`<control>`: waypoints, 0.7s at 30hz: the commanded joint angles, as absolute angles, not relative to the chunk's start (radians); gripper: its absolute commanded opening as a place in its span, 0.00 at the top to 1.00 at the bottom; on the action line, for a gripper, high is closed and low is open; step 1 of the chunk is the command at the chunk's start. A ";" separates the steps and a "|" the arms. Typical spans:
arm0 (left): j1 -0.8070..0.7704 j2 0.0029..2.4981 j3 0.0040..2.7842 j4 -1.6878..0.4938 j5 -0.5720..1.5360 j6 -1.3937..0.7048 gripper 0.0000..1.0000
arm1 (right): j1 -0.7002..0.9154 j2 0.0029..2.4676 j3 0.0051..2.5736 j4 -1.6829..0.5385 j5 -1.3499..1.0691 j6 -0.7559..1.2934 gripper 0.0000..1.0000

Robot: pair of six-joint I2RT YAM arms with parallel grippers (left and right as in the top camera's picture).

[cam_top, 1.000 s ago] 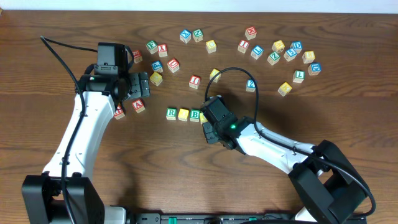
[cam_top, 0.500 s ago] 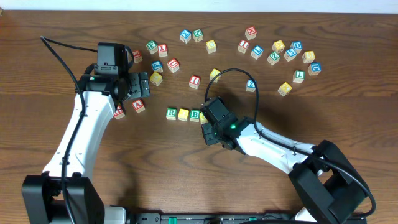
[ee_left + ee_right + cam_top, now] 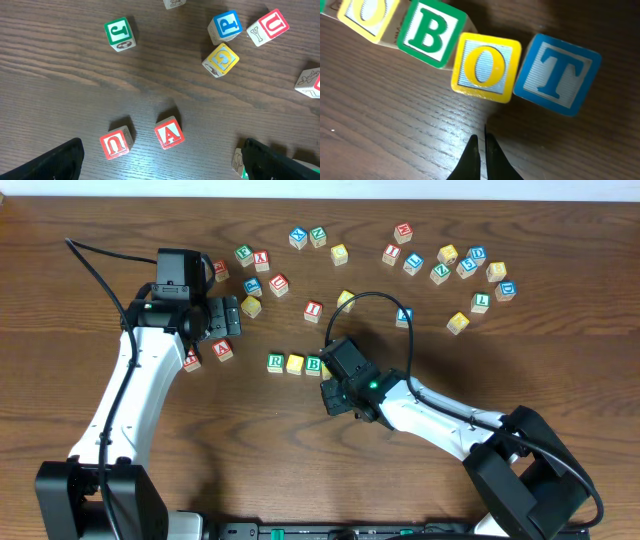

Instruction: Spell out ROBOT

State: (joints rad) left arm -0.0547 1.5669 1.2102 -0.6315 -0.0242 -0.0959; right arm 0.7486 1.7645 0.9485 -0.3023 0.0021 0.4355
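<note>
A row of letter blocks lies mid-table: green R (image 3: 276, 362), yellow O (image 3: 295, 363), green B (image 3: 314, 364). The right wrist view shows the row's end: green B (image 3: 430, 32), yellow O (image 3: 486, 66), blue T (image 3: 556, 73), side by side and touching. My right gripper (image 3: 482, 142) is shut and empty, just in front of the yellow O; overhead, its arm (image 3: 350, 375) hides that O and T. My left gripper (image 3: 160, 162) is open and empty above red blocks U (image 3: 115, 142) and A (image 3: 168, 132).
Loose letter blocks lie scattered along the back of the table, such as a red I (image 3: 314, 309), a blue block (image 3: 404, 314) and a green L (image 3: 481, 302). In the left wrist view are a green J (image 3: 120, 33), a blue P (image 3: 224, 26) and a yellow block (image 3: 220, 59).
My right arm has shifted slightly left and toward the front. The left arm and the blocks have not moved.
</note>
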 commanded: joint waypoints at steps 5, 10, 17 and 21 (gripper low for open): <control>-0.051 1.565 1.201 -0.635 -0.018 -0.082 0.01 | 0.755 1.769 0.959 -0.281 -0.006 0.402 0.99; -0.051 1.565 1.201 -0.635 -0.018 -0.082 0.01 | 0.755 1.773 0.959 -0.270 -0.002 0.384 0.99; -0.051 1.565 1.201 -0.635 -0.018 -0.082 0.01 | 0.754 1.786 0.959 -0.250 -0.002 0.367 0.99; -0.051 1.565 1.201 -0.635 -0.018 -0.082 0.01 | 0.755 1.786 0.959 -0.248 0.010 0.364 0.99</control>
State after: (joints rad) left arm -0.0547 1.5669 1.2102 -0.6315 -0.0242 -0.0959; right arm 0.7486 1.7741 0.9485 -0.2516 -0.0044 0.3820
